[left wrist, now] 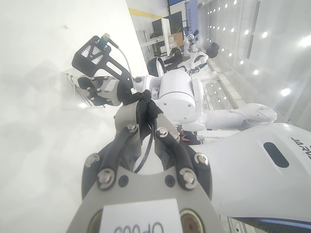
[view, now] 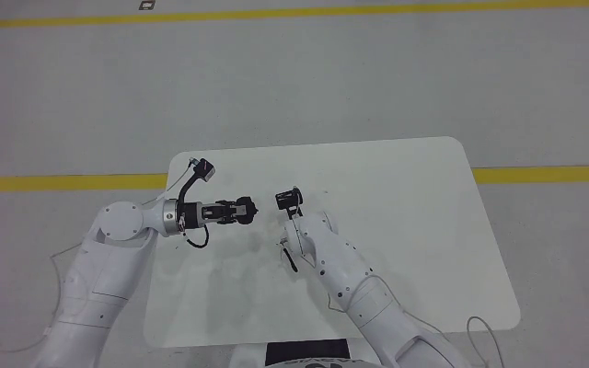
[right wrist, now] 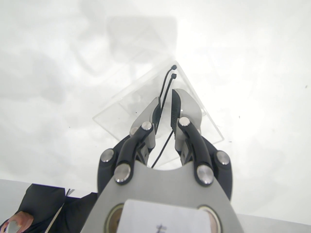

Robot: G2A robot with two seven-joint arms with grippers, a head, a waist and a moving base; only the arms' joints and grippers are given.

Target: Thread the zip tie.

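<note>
My left gripper is shut on a black zip tie, whose strap curves back between the fingers. In the top view this gripper hangs above the table's left half, pointing at the right arm's wrist. My right gripper points down at a clear tray and is open. Two black zip ties lie in the tray, heads at the far corner. One strap runs through the gap between the fingers, the other along one pad. The left wrist view shows the right gripper just above the tray.
The white table has wide bare room on its right half and along the front. Its rounded edges border a grey floor with a yellow line.
</note>
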